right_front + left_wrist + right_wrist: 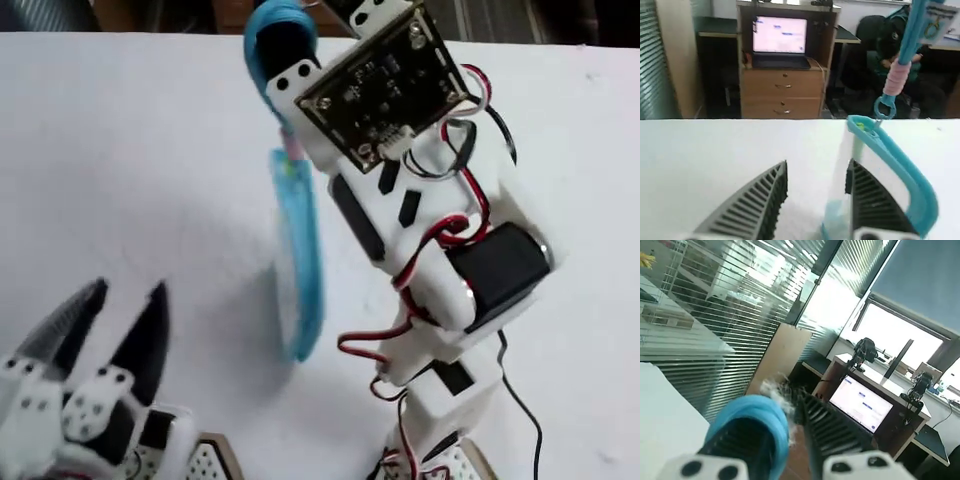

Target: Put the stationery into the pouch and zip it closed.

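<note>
Pouch [300, 260] in turquoise hangs edge-on over the white table [130, 150] in the high view. From its top, past a pink piece [290, 148], we follow a turquoise strap [256, 55] that loops round the right gripper [285, 48], raised toward the table's far side. The left gripper [130, 290] sits low at the near side, its 2 dark fingers [148, 335] spread with nothing between them, near the pouch but apart from it.

In the left wrist view we find the left gripper [817, 165] gaping over the table [715, 145]. The pouch [912, 175] stands just beside 1 finger [865, 195]; we cannot tell whether they touch. A ring [885, 107] joins the pouch's upper corner to the pink piece [896, 80] and the strap [912, 35] above. Behind, a laptop [780, 35] rests on a wooden drawer cabinet [782, 92].

In the right wrist view we see the right gripper [792, 405] open, not clamped on the strap [752, 417], which wraps over 1 finger. Window blinds [715, 315] lie beyond.
</note>
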